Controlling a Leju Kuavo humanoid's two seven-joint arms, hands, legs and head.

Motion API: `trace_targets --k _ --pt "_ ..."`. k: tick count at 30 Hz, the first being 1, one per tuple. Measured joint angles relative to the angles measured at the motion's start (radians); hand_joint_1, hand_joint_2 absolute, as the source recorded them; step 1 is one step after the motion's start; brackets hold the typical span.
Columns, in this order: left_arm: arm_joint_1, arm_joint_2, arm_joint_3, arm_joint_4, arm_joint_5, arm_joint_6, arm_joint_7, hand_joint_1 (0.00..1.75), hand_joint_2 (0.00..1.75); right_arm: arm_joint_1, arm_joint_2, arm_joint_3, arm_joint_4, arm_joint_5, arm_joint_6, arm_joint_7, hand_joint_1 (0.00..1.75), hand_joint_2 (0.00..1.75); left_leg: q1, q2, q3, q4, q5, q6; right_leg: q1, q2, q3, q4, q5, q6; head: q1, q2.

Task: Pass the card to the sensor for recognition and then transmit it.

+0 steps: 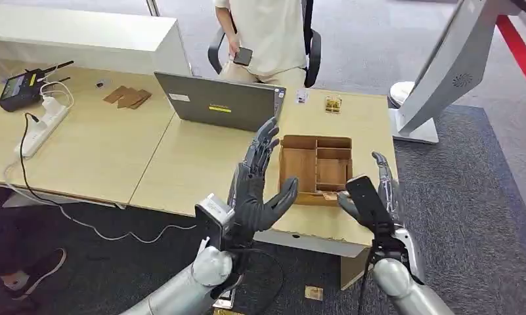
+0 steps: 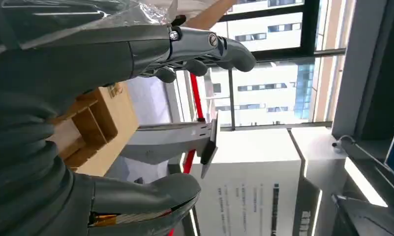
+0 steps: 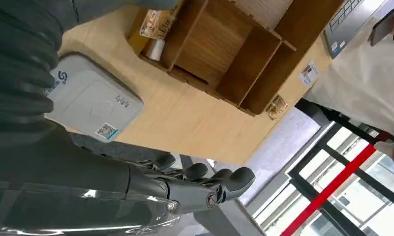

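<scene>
desk [image 1: 201, 164] holds wooden tray [image 1: 316, 169], sensor [image 3: 89, 101].

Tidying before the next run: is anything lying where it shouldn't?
Yes. A small tan square lies on the dark carpet under the edge of the desk, below the wooden tray, as though it fell off.

High head view down, 2 close wrist views, shared wooden tray [image 1: 316, 164].
</scene>
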Motion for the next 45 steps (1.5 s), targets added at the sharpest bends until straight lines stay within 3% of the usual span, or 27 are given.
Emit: trace_targets --k 12,24,42,43,45 --pt "-0.011 -0.002 -0.011 0.0 0.02 -0.002 -0.005 0.0 1.75 0.015 0.001 0.01 0.038 0.271 0.045 0.094 0.0 1.75 0.0 0.0 0.0 0.0 0.0 0.0 0.0 0.0 0.0 0.0 0.0 0.0 0.0 0.0" --pt "-0.015 -0.002 -0.024 0.003 0.037 -0.013 -0.027 0.0 1.75 0.01 0.031 0.039 0.111 0.636 0.05 0.183 0.0 1.75 0.0 0.0 0.0 0.0 0.0 0.0 0.0 0.0 0.0 0.0 0.0 0.0 0.0 0.0" --pt "-0.016 -0.01 -0.032 0.01 0.05 -0.023 -0.036 0.0 1.75 -0.005 0.067 0.059 0.209 0.668 0.061 0.161 0.0 1.75 0.0 0.0 0.0 0.0 0.0 0.0 0.0 0.0 0.0 0.0 0.0 0.0 0.0 0.0" --pt "-0.016 -0.01 -0.032 0.011 0.051 -0.023 -0.037 0.0 0.0 -0.008 0.07 0.059 0.213 0.668 0.063 0.156 0.0 1.75 0.0 0.0 0.0 0.0 0.0 0.0 0.0 0.0 0.0 0.0 0.0 0.0 0.0 0.0" --pt "-0.016 -0.01 -0.033 0.011 0.051 -0.023 -0.039 0.0 0.0 -0.013 0.077 0.06 0.224 0.665 0.065 0.146 0.0 1.75 0.0 0.0 0.0 0.0 0.0 0.0 0.0 0.0 0.0 0.0 0.0 0.0 0.0 0.0"
